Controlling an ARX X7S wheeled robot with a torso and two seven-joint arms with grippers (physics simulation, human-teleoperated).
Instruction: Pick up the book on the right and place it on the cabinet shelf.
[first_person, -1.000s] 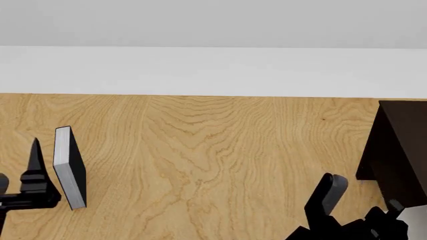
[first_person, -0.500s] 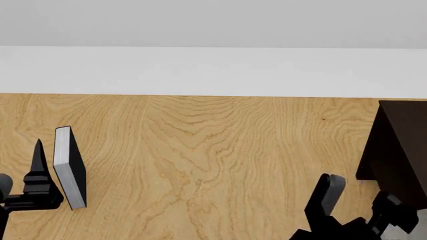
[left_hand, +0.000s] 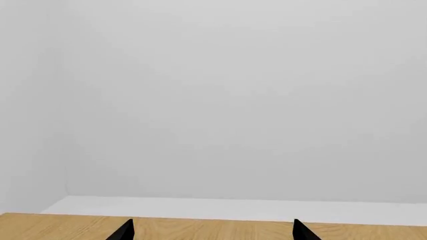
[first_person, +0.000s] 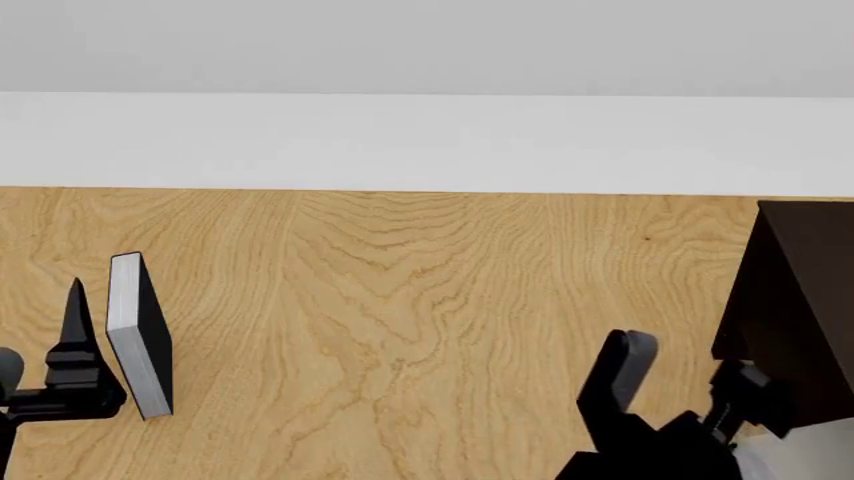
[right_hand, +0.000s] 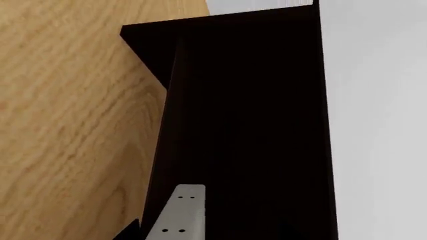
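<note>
Head view: right claw (first_person: 674, 385) open beside dark boxy cabinet shelf (first_person: 798, 310); left claw (left_hand: 212, 231) open.

Right pincer (first_person: 681, 385) fingers spread apart; left pincer (left_hand: 212, 231) likewise wide (one finger in head view).

- The cabinet (first_person: 801, 310) is cut off by the head view's right edge.
- The left claw (left_hand: 210, 231) shows only two dark fingertips at the wrist picture's edge.
- The right claw (first_person: 674, 385) is cut by the bottom edge; what it grips, if anything, cannot be told.
</note>
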